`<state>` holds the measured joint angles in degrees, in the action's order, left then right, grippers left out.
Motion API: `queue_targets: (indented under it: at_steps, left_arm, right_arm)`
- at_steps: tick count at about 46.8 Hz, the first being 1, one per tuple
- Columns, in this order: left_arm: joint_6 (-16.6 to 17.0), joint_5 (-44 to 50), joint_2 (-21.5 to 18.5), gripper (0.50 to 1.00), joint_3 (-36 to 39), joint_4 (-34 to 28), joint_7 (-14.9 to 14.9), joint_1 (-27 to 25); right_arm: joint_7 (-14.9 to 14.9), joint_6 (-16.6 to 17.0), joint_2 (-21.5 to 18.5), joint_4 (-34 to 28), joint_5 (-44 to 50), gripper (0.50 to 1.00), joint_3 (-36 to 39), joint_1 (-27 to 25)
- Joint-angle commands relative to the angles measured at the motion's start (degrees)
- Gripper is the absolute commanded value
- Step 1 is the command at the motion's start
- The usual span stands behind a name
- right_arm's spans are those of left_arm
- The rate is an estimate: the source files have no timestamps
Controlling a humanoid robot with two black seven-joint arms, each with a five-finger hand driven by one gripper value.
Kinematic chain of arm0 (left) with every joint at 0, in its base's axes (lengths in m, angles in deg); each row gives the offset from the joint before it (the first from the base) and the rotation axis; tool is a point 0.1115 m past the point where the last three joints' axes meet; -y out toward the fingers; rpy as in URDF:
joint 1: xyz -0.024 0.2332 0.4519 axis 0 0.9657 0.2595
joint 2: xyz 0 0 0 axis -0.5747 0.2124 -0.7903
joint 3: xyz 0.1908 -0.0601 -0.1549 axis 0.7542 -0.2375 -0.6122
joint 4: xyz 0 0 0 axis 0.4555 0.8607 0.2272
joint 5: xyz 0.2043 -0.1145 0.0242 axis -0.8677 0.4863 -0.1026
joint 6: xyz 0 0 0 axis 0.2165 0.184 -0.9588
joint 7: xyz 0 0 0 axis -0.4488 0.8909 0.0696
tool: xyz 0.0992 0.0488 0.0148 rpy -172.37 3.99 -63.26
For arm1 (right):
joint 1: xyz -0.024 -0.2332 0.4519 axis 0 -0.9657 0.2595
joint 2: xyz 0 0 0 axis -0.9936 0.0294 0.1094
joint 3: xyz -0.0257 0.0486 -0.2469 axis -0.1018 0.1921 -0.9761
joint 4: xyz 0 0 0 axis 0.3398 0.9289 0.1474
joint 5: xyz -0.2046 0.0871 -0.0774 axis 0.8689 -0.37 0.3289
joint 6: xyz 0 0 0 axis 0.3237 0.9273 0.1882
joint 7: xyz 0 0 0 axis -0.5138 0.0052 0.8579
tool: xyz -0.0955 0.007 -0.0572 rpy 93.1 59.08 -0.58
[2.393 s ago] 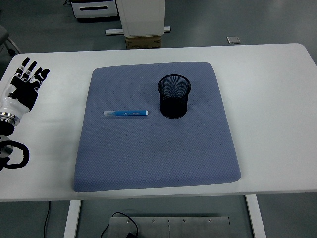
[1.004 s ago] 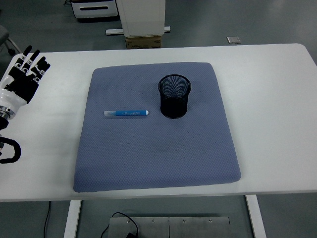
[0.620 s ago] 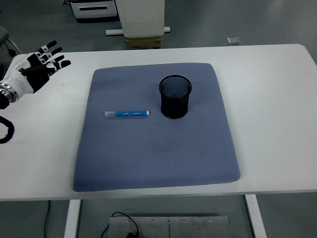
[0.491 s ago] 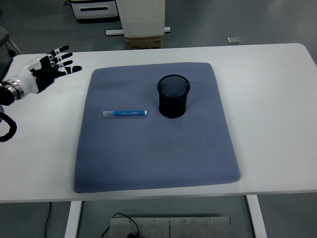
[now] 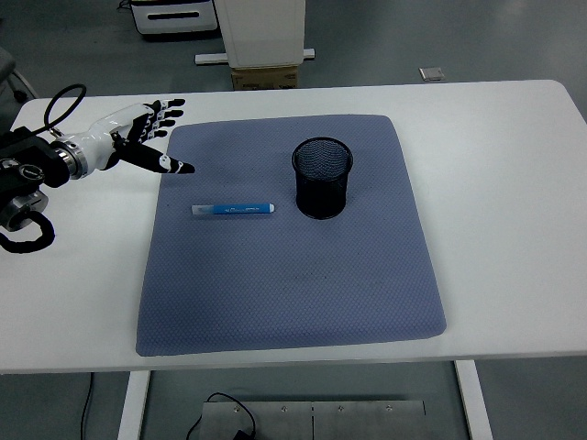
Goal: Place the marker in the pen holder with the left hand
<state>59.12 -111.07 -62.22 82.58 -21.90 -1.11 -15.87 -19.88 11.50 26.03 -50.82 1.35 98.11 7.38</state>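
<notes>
A blue marker (image 5: 233,210) with a pale cap end lies flat on the grey-blue mat (image 5: 292,293), pointing left to right. Just right of it stands a black mesh pen holder (image 5: 322,178), upright and with nothing showing inside. My left hand (image 5: 158,137) reaches in from the left edge, fingers spread and holding nothing, its thumb tip over the mat's upper left corner. It hovers up and left of the marker, apart from it. The right arm is out of view.
The mat lies on a white table (image 5: 495,165). Beyond the far edge stand a cardboard box (image 5: 265,77) and a white cabinet base (image 5: 263,32) on the floor. A black cable loops by my left forearm (image 5: 27,174).
My left hand has swung from the table's far left edge rightward and turned sideways, reaching the mat's upper left corner. The marker and the holder have not moved.
</notes>
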Motion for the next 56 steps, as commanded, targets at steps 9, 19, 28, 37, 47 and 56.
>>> queue_targets:
  at_steps: [9, 19, 28, 37, 47, 56]
  left_arm:
    - [1.3, -2.4, 6.1, 1.000, 13.0, -0.9, 0.0, -9.3]
    - [12.4, -3.6, 12.6, 1.000, 26.2, -5.2, 0.0, -14.3]
    - [19.1, -2.9, 14.9, 1.000, 29.3, -6.7, 0.0, -15.4]
    - [20.7, -2.9, 15.5, 1.000, 30.3, -6.9, 0.0, -14.8]
    - [22.3, -2.9, 15.6, 1.000, 33.4, -6.1, 0.2, -13.4]
    - [23.6, -2.9, 15.6, 1.000, 33.4, -4.6, 0.2, -11.9]
  right_arm:
    - [0.0, 0.0, 0.0, 0.0, 0.0, 1.000, 0.0, 0.0]
    - [0.0, 0.0, 0.0, 0.0, 0.0, 1.000, 0.0, 0.0]
    - [0.0, 0.0, 0.0, 0.0, 0.0, 1.000, 0.0, 0.0]
    - [0.0, 0.0, 0.0, 0.0, 0.0, 1.000, 0.0, 0.0]
    - [0.0, 0.0, 0.0, 0.0, 0.0, 1.000, 0.0, 0.0]
    - [0.0, 0.0, 0.0, 0.0, 0.0, 1.000, 0.0, 0.0]
